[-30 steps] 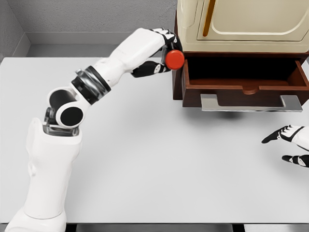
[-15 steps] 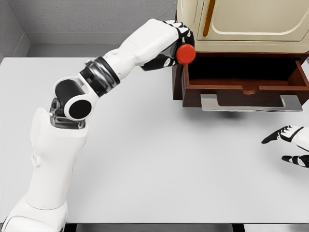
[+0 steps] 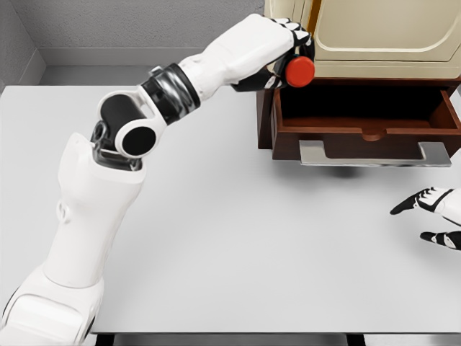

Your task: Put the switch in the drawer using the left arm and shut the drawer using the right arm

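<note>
The switch [image 3: 300,71] shows as a round red button held in my left hand [image 3: 288,59], whose fingers are shut on it. It hangs just above the left end of the open brown drawer [image 3: 364,122], over its dark inside. The drawer stands pulled out from a cream cabinet [image 3: 374,36] and has a flat silver handle [image 3: 373,153] at its front. My right hand [image 3: 432,215] rests low at the right edge of the table, its fingers relaxed and holding nothing.
The cabinet stands at the back right of a pale grey table [image 3: 216,238]. A grey wall [image 3: 137,25] runs behind it. My left arm [image 3: 137,130] stretches across the table's left half.
My left hand has carried the red switch up and to the right, from beside the drawer's left wall to above its open inside. The right hand has not moved.
</note>
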Controlling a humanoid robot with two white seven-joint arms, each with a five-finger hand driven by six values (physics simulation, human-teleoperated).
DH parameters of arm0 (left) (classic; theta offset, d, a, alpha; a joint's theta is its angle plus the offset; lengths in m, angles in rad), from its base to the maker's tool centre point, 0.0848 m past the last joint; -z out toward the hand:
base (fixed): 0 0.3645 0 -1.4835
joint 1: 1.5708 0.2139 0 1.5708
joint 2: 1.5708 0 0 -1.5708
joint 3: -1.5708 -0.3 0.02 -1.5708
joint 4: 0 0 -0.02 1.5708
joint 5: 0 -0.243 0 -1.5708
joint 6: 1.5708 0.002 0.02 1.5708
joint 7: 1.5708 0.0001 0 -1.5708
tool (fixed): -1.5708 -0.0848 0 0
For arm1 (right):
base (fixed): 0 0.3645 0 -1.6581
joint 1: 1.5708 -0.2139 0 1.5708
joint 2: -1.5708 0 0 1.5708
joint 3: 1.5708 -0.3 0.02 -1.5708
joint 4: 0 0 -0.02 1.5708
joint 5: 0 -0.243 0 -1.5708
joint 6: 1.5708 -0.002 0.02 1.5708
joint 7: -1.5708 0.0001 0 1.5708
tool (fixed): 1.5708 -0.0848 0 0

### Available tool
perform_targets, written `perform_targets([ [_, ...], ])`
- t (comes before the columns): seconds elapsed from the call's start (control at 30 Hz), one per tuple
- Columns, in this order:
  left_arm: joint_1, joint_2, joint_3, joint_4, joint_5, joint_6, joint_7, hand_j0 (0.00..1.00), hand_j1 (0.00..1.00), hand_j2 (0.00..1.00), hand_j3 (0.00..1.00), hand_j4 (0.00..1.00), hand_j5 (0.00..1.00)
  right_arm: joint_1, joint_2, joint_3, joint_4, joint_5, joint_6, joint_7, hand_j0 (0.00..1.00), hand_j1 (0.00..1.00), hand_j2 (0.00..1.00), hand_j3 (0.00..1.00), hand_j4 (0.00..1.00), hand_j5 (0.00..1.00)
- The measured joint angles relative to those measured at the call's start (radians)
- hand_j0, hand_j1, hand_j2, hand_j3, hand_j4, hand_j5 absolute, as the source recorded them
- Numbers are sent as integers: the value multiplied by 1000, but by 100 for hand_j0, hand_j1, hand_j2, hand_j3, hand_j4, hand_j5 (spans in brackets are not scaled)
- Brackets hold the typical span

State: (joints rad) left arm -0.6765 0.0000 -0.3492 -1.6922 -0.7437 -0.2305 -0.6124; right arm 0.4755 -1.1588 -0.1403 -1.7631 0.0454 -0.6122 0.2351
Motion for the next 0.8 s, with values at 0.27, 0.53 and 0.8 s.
perform_targets([
  [0.27, -63, 0, -50, 50, -1, 1, 0, 28, 28, 28, 28, 28, 28, 0, 0, 0, -1, 0, 0, 0, 72, 72, 72, 72, 72, 72],
  [0.53, -107, 0, -83, 93, -3, -1, 0, 31, 31, 31, 31, 31, 31, 0, 0, 0, -1, 0, 0, 0, 72, 72, 72, 72, 72, 72],
  [0.8, -126, 0, -106, 116, -2, 0, 1, 52, 52, 52, 52, 52, 52, 0, 0, 0, -1, 0, 0, 0, 72, 72, 72, 72, 72, 72],
])
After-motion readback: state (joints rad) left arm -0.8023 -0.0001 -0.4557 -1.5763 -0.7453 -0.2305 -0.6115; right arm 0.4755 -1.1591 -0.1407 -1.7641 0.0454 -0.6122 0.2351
